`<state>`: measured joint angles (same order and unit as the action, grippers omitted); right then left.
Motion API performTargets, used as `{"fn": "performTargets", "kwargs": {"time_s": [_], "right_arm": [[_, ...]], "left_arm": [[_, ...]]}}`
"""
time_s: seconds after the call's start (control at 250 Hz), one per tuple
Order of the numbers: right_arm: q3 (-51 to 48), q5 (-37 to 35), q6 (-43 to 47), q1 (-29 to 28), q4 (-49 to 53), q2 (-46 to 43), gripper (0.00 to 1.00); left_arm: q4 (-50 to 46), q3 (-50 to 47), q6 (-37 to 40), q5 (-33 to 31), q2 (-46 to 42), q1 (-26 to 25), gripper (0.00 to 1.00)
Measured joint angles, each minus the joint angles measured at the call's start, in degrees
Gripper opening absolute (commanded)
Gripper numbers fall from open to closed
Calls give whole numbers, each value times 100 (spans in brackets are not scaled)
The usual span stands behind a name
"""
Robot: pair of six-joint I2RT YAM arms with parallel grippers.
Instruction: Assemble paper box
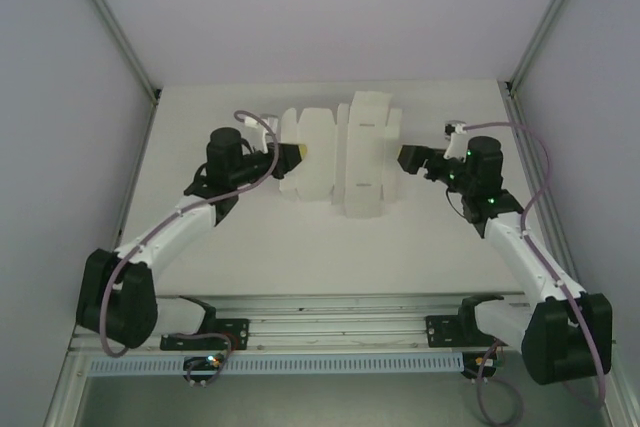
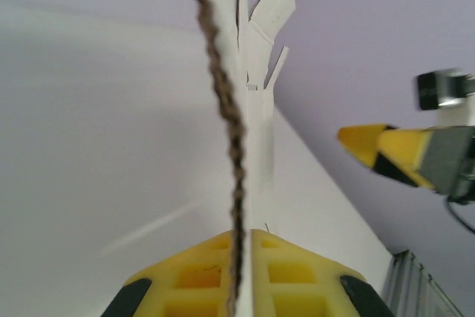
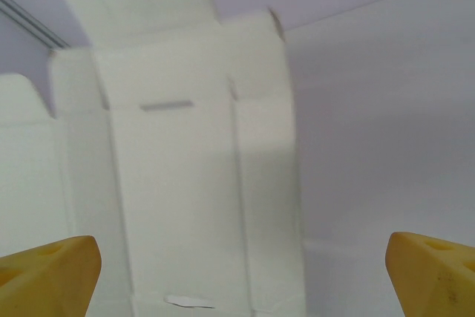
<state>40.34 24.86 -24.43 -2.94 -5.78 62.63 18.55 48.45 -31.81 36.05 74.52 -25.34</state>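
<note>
White paper box [image 1: 340, 152] edge-on between clamped left fingers [image 2: 297, 276]; right fingers [image 3: 52, 269] wide, mostly cropped.

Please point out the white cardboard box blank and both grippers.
White flat cardboard box blank [image 1: 340, 154]: top view, its middle.
Left black two-finger gripper [image 1: 293, 157]: top view, between fingertips.
Right black two-finger gripper [image 1: 405, 159]: top view, between fingertips.

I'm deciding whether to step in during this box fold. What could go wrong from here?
1. The left end effector pinches the thin white die-cut cardboard blank by one edge only; the sheet may flex or slip out.
2. The right end effector, open and facing the blank's opposite edge, might shove it instead of gripping, creasing a flap.
</note>
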Motion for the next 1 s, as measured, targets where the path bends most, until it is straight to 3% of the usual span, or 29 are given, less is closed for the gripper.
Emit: {"fn": "performTargets", "kwargs": {"time_s": [0.148, 0.236, 0.32, 0.431, 0.519, 0.607, 0.715, 0.799, 0.823, 0.843, 0.907, 0.998], "right_arm": [[-358, 730, -136, 260, -98, 28, 94], [-481, 1237, -317, 321, -382, 133, 85], [-522, 1762, -507, 328, -817, 297, 69], [-522, 2280, -772, 330, -1351, 476, 38], [-503, 2520, -861, 332, -1596, 564, 24], [-468, 2577, -852, 332, -1585, 573, 17], [-358, 2542, -649, 328, -1307, 546, 0], [-275, 2474, -393, 302, -935, 470, 0], [-251, 2457, -332, 291, -831, 455, 0], [-232, 2439, -245, 273, -728, 437, 0], [-149, 2310, 0, 229, -380, 426, 0], [15, 2061, 444, 208, 140, 518, 0]], "left_arm": [[258, -9, -105, 306, -380, -2, 0], [400, -55, -170, 417, -531, -2, 0], [437, -109, -212, 483, -625, -2, 0], [487, -151, -256, 518, -647, -2, 0], [514, -197, -256, 509, -647, -2, 0], [501, -234, -254, 439, -647, 0, 0], [420, -280, -251, 258, -656, 0, 0], [391, -420, -251, 81, -680, 22, 0], [396, -476, -251, 13, -688, 24, 10], [378, -525, -247, -35, -688, 33, 25], [247, -640, -225, -208, -704, 87, 98], [-323, -691, -122, -669, -752, 260, 100]]}}
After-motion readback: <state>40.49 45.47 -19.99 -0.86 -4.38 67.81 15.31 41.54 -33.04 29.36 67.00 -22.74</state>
